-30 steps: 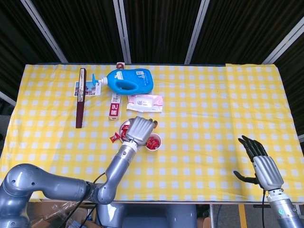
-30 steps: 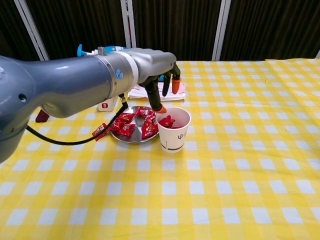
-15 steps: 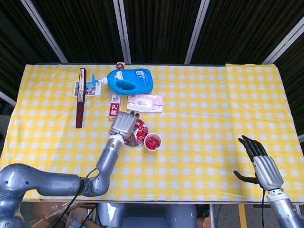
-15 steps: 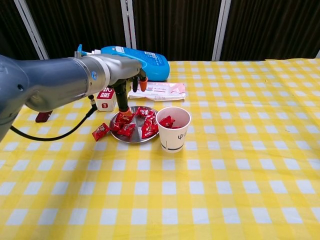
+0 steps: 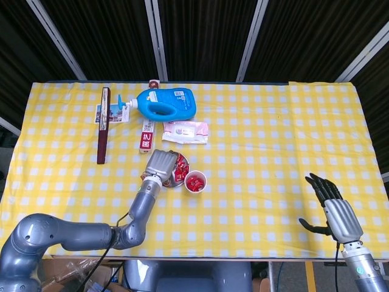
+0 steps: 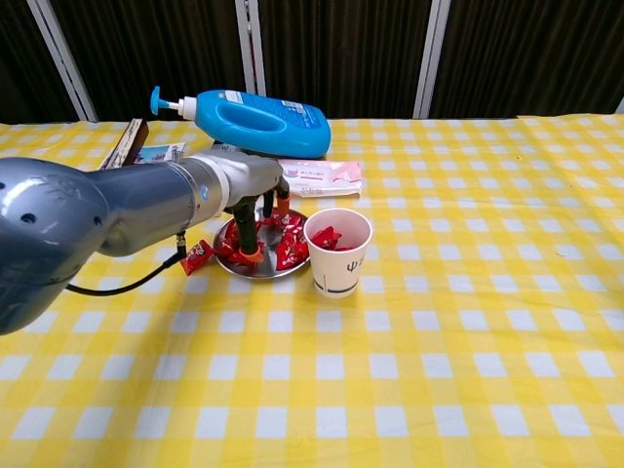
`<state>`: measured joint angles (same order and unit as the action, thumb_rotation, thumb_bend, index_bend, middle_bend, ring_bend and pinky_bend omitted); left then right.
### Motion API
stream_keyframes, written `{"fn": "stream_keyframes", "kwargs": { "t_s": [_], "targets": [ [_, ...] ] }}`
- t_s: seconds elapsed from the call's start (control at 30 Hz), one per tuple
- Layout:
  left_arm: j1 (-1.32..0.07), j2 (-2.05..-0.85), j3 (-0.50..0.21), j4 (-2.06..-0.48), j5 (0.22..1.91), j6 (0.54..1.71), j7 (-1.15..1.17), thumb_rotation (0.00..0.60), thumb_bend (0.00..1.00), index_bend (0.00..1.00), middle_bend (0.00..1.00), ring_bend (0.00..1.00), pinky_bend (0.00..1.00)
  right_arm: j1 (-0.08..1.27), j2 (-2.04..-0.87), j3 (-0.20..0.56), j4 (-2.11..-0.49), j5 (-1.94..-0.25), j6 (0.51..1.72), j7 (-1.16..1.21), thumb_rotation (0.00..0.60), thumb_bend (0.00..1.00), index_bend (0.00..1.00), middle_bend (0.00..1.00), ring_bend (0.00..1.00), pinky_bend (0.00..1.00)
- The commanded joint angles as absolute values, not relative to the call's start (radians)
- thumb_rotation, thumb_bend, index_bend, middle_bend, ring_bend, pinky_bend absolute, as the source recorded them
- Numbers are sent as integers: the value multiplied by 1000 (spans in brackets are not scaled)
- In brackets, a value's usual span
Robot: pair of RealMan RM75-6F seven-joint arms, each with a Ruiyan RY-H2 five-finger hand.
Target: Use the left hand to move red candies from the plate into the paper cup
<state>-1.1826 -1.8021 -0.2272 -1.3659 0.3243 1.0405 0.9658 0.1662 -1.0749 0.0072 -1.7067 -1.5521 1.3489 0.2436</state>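
**Left hand lowered onto the candy plate**

Status for your reference, both views.

Your left hand [image 6: 249,190] is over the metal plate [image 6: 226,268], fingers pointing down. One orange-tipped fingertip [image 6: 248,260] touches the red candies [image 6: 289,249] near the plate's front edge. From the chest view you cannot tell whether a candy is pinched between the fingers; the head view shows only the back of the hand [image 5: 160,165] covering most of the plate.

The paper cup [image 6: 337,252] stands upright just to the right of the plate, touching or nearly touching its rim. Several red candies lie inside the cup. One stray candy [image 6: 197,257] lies on the yellow checked tablecloth [image 6: 439,341] just left of the plate.

Your right hand [image 5: 333,207] shows in the head view only, near the table's front right corner, well apart from the plate. Its fingers are spread and it holds nothing.

Behind the plate you have a blue pump bottle [image 6: 253,122] lying on its side, a pink-and-white packet [image 6: 322,178], a small red-and-white box [image 5: 146,135] and a dark, flat, book-like item [image 5: 104,123].
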Motion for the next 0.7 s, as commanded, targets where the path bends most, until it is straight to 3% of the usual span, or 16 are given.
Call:
{"fn": "stream_keyframes", "kwargs": {
  "t_s": [0.03,0.4,0.6,0.7],
  "targets": [
    [-1188,-1831,-231,-1329,327,1023,957,600,213,287,281,886,928,166,-1074,7,-1707,-1552,1348,245,600,278,0,0,0,0],
    [-1198,-1887,-240,-1268,364,990,938,600,217,321,311,886,929,168,-1071,6,-1709,-1553,1345,256,600,277,0,0,0,0],
    [-1191,-1891,-234,-1266,382,995,936,600,360,487,541,888,930,168,-1070,6,-1709,-1555,1346,257,600,277,0,0,0,0],
    [-1184,-1888,-226,-1270,392,1001,937,600,409,542,605,889,930,168,-1070,6,-1709,-1554,1346,257,600,277,0,0,0,0]
  ]
}}
